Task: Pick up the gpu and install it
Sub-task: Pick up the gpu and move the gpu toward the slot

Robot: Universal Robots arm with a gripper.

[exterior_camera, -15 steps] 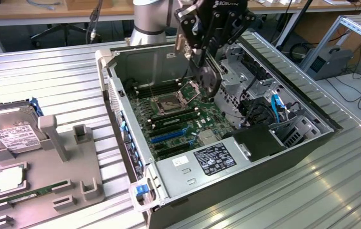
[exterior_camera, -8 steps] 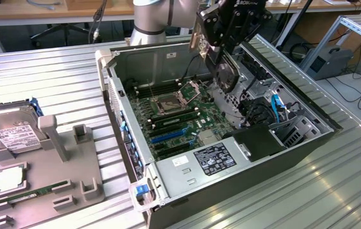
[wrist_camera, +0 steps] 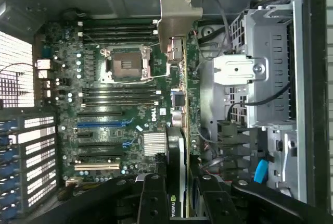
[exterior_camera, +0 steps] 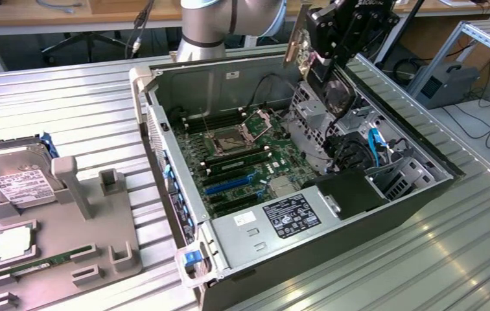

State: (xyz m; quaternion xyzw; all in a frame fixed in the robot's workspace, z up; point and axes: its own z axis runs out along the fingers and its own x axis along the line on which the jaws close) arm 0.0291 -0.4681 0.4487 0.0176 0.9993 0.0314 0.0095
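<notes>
Ext view: gripper (exterior_camera: 327,58) has the gpu (exterior_camera: 325,83) pinched between the jaws. The card hangs in the air over the open case (exterior_camera: 314,246), on the drive cage (exterior_camera: 319,123) side toward the exterior view's right. It's well apart from the blue PCIe slots (exterior_camera: 227,184) and not seated.

Wrist view: gpu (wrist_camera: 177,130) seen edge-on with a finger (wrist_camera: 151,195) on each face, silvery bracket (wrist_camera: 177,13) at the far end. The card sits over the mobo (wrist_camera: 125,104) edge next to the cage, just beside the CPU socket (wrist_camera: 125,62), not over the slots (wrist_camera: 101,125).

Risks, imo:
- Grip is at one end, so the card could pivot or slip under insertion force.
- Bracket could snag the rear wall or slot grille (wrist_camera: 31,151) if it comes in skewed.
- Loose cables (wrist_camera: 234,114) by the cage could catch the card.
- If the edge connector is off-line with the slot, it jams and could damage the slot.
</notes>
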